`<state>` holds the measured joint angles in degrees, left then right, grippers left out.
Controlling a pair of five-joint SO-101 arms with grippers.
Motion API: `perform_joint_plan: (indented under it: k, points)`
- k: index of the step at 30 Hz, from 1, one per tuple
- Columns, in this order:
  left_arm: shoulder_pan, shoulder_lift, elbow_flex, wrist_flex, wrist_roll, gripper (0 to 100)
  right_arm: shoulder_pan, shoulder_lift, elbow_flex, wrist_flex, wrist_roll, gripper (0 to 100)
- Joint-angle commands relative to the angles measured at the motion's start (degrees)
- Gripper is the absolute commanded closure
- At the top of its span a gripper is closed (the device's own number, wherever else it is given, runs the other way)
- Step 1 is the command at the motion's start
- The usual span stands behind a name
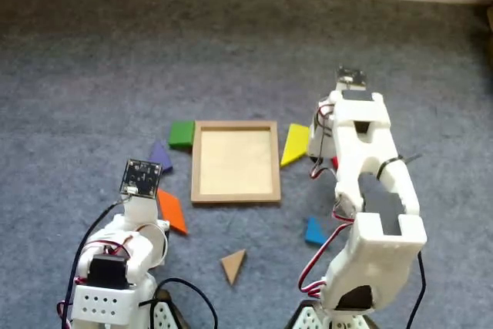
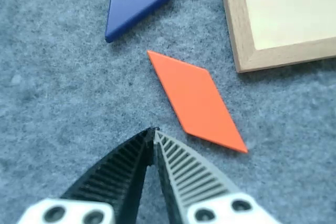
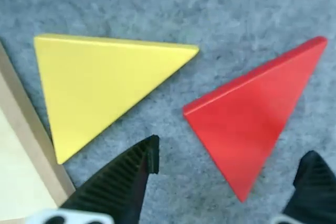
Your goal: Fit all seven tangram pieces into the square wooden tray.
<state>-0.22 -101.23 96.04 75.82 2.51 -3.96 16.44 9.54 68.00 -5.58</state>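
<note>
Nearest, between the two arms, a tan triangle (image 1: 233, 266) lies flat on the grey desk (image 1: 92, 75), with a small blue triangle (image 1: 313, 230) to its right, by the right arm. The left gripper (image 2: 154, 131) has its fingers clenched on nothing, tips just short of an orange parallelogram (image 2: 197, 100) that lies off the near-left corner of the square wooden tray (image 1: 235, 200). A dark blue triangle (image 2: 134, 1) sits a little farther, left of the tray. The right gripper (image 3: 232, 156) has its fingers released and spread, a red triangle (image 3: 254, 116) lying between them. A yellow triangle (image 3: 100, 85) lies between the red one and the tray's right rim. A green square (image 1: 182, 133) lies at the far-left corner.
</note>
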Motion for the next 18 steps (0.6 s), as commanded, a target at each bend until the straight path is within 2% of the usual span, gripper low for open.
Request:
perform_joint_plan:
  k: [1, 18]
  points:
    - [0.9, -2.9, 1.1, 0.2, -0.4, 100, 2.2, -1.2, -1.9, -2.9, -0.8, 61.2]
    - [0.9, -2.9, 1.1, 0.2, -0.4, 100, 3.0, 3.5, -1.9, -9.5, -0.8, 61.2]
